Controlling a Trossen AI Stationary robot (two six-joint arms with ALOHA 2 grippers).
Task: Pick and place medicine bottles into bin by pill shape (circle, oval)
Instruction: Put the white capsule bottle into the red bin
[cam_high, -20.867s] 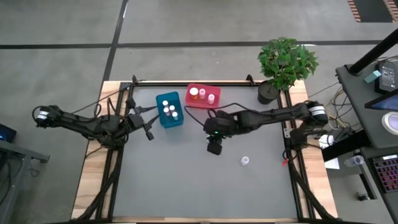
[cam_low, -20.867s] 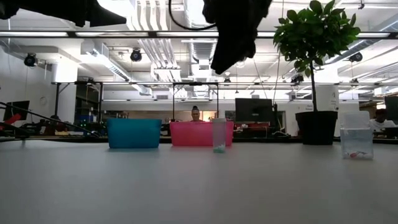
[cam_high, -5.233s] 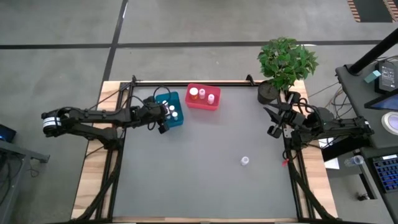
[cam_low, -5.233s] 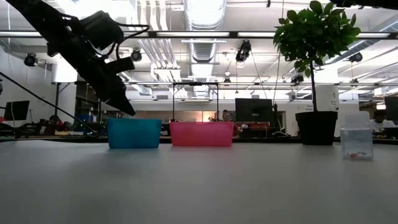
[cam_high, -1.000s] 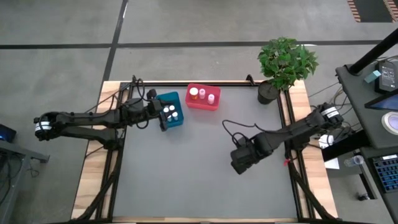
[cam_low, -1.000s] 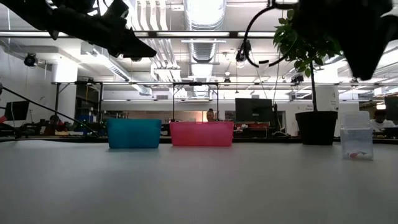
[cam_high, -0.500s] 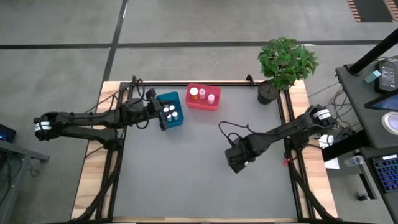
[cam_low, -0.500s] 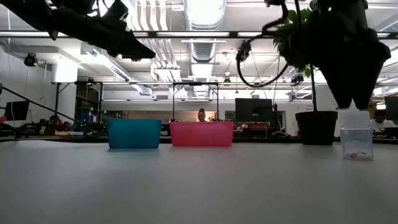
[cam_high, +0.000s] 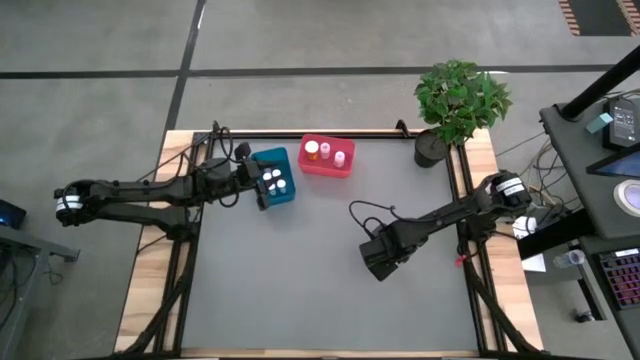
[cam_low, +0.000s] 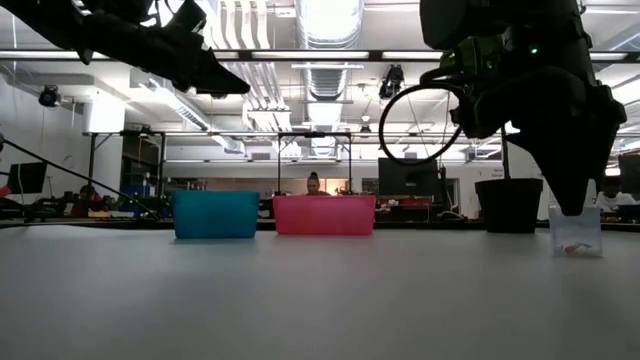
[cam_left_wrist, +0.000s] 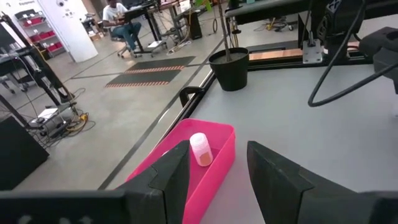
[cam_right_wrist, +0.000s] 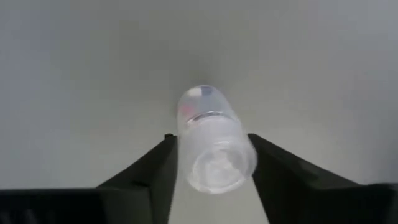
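Table (cam_high: 300, 300): bottle (cam_right_wrist: 212, 144) between right end effector (cam_right_wrist: 208, 163) fingers.

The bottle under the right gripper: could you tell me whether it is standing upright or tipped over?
Upright. In the low view the bottle stands on the table, and the right wrist view looks down on its white cap between the right gripper's fingers.

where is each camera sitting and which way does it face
High view: above the table, facing straight down; both arms, blue bin, pink bin.
Low view: at tabletop level, facing the room; both bins, bottle.
Left wrist view: on the left arm, facing the pink bin past its own fingers.
Right wrist view: on the right arm, facing down at the bottle between its fingers.
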